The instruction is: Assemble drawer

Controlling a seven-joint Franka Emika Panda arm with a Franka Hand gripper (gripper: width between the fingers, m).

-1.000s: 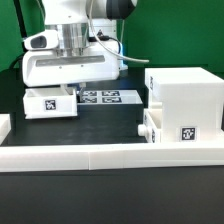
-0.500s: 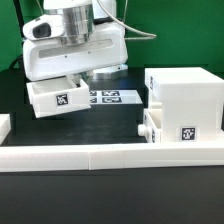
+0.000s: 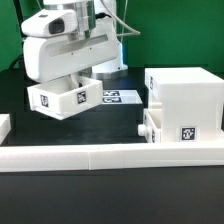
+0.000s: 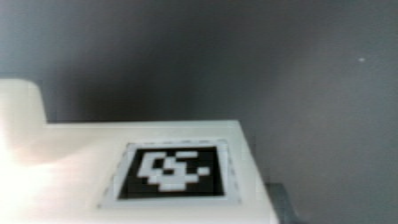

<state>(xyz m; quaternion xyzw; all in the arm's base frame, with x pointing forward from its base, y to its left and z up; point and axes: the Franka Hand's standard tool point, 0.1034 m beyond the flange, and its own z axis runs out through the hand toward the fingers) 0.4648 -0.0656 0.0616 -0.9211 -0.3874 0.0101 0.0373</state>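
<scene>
The gripper point(image 3: 70, 78) holds one small tray point(image 3: 63, 98) about level above the table, at nine o'clock from the casing point(image 3: 185, 100). Carrying is the step in hand; next, turn it and line it up with the casing's opening.

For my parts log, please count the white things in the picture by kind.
Drawer trays: 2, one held about level under the gripper, one at the casing's front
Drawer casing: 1
Low rail: 1
Marker board: 1
Total: 5
</scene>
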